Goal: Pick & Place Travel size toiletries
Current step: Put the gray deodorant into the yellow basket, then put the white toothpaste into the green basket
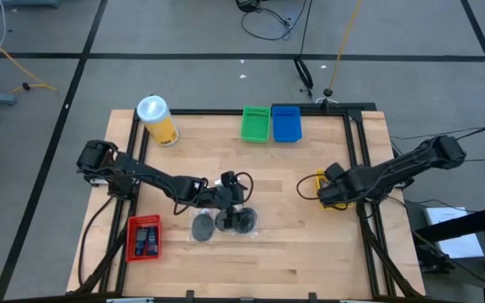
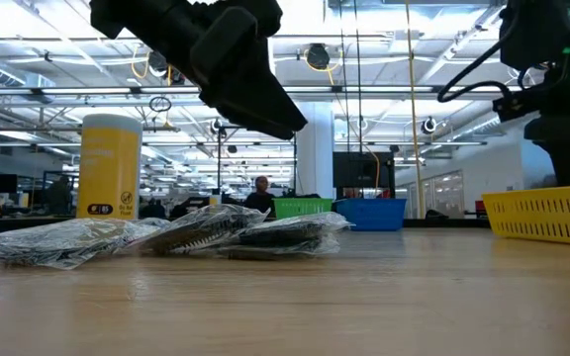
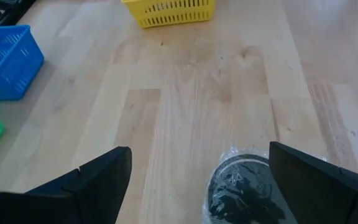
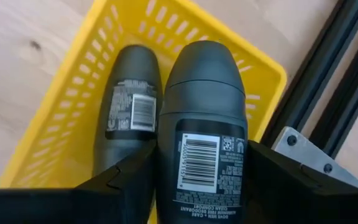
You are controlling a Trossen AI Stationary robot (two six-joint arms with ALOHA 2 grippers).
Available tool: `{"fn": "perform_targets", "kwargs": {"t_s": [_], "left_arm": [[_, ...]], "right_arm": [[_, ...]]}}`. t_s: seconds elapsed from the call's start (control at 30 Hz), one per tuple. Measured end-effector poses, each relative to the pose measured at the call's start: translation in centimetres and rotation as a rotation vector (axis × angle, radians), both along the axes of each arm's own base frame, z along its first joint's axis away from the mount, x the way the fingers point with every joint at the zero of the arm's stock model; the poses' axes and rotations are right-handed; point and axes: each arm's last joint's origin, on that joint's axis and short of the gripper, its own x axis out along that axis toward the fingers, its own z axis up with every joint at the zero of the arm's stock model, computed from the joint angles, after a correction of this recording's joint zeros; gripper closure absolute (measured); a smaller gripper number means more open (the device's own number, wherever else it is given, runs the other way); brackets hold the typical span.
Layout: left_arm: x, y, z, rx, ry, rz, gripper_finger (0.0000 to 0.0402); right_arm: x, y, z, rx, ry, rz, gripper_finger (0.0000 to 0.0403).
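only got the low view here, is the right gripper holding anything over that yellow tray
Observer: Yes. The right wrist view shows the right gripper shut on a dark deodorant bottle, above the yellow tray.
Operator: tray empty?
Observer: No, a second dark bottle already lies in it.
Operator: and the left one
Observer: The left gripper is open over a wrapped dark disc in the pile at mid table.

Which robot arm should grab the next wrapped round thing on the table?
Probably the left. Its open left gripper hovers right over the wrapped discs, while the right gripper is busy at the yellow tray, holding a dark bottle.
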Motion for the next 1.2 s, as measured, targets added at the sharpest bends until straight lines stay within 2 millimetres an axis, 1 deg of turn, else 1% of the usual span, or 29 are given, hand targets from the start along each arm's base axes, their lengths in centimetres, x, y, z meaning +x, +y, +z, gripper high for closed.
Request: {"fn": "perform_targets", "kwargs": {"t_s": [0.2,0.37,0.53,0.63,0.7,0.83,0.93,1.07,1.13,1.2], "left_arm": [[0.0,0.0,0.0,-0.013,-0.001,0.010,0.0045],[0.0,0.0,-0.1,-0.013,0.005,0.010,0.0041],[0.0,0.0,-0.1,-0.013,0.005,0.010,0.0041],[0.0,0.0,-0.1,-0.013,0.001,0.010,0.0047],[0.0,0.0,0.0,-0.016,-0.004,0.012,0.0050],[0.1,0.0,0.0,-0.042,-0.014,0.027,0.0058],[-0.2,0.1,0.1,-0.047,0.002,0.034,0.0066],[-0.9,0.2,1.2,-0.055,0.009,0.041,0.0080],[-1.3,0.2,1.5,-0.067,0.017,0.049,0.0088],[-1.6,0.0,1.6,-0.072,0.040,0.055,0.0095]], "right_arm": [[0.3,0.2,-0.1,0.033,-0.009,0.024,0.0158],[0.2,0.1,0.0,0.043,-0.005,0.066,0.0151],[0.4,0.3,1.7,0.068,-0.089,0.102,0.0160],[1.3,0.8,2.3,0.095,-0.208,0.206,0.0168],[2.4,1.3,2.3,0.087,-0.330,0.311,0.0172],[4.9,2.4,0.9,0.043,-0.609,0.523,0.0180],[6.3,3.0,-0.8,-0.018,-0.829,0.697,0.0184],[6.7,3.0,-2.9,-0.162,-1.062,0.864,0.0187],[6.5,2.7,-3.6,-0.231,-1.137,0.904,0.0188],[6.3,2.5,-4.3,-0.280,-1.165,0.935,0.0188]]}}
